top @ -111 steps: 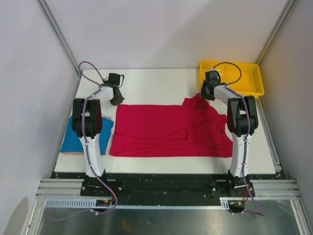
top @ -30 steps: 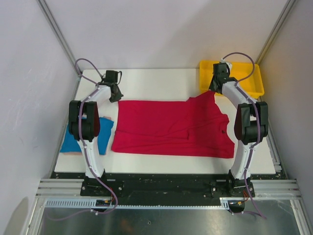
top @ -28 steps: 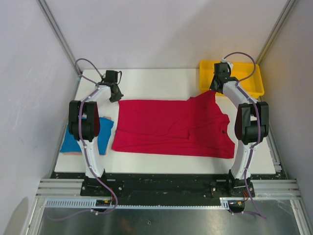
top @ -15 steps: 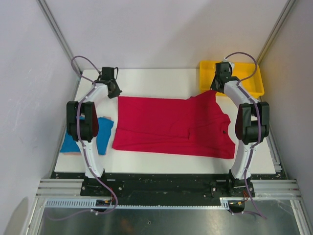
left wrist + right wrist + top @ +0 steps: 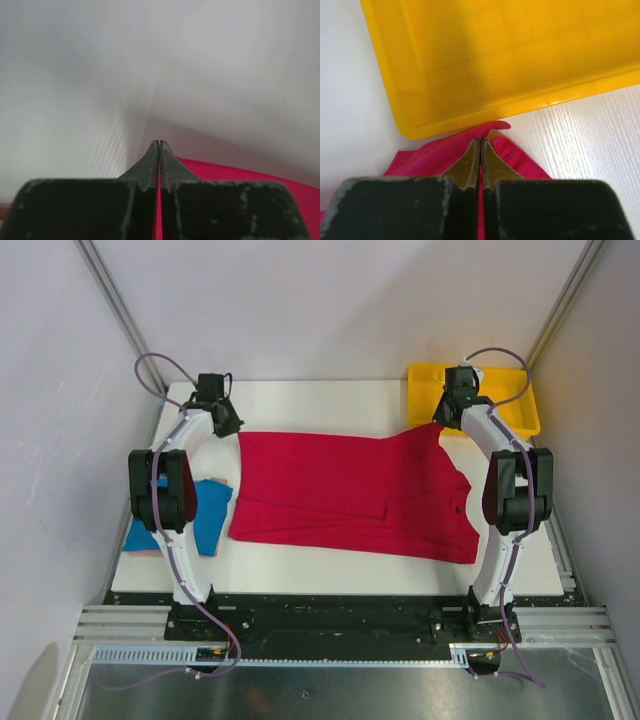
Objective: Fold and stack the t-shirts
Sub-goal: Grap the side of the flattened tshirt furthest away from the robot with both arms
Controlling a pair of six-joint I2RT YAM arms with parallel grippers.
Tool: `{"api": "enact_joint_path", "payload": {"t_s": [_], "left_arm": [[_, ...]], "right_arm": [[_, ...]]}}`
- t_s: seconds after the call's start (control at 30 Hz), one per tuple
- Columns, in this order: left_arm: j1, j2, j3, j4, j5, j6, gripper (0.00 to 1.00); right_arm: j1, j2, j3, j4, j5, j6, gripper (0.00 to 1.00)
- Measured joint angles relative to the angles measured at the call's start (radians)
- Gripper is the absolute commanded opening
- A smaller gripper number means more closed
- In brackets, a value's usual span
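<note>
pinching red shirt point(image 5: 350, 490) at far corners

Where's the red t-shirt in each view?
Top external: red t-shirt spread flat across the middle of the white table.
Left wrist: red band at lower right, pinched in the shut left tool.
Right wrist: bottom centre, pinched in the shut right tool.
Shared landmark: yellow tray, seen in top and right wrist only.
</note>
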Motion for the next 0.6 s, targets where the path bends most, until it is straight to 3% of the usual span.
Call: {"api": "enact_joint_path", "payload": {"t_s": [0.6], "left_arm": [[0.001,-0.099,-0.132,0.005,0.023,-0.008,0.0]], "right_arm": [[-0.019,-0.153,-0.117,-0.031,0.073,0.072,0.0]]}}
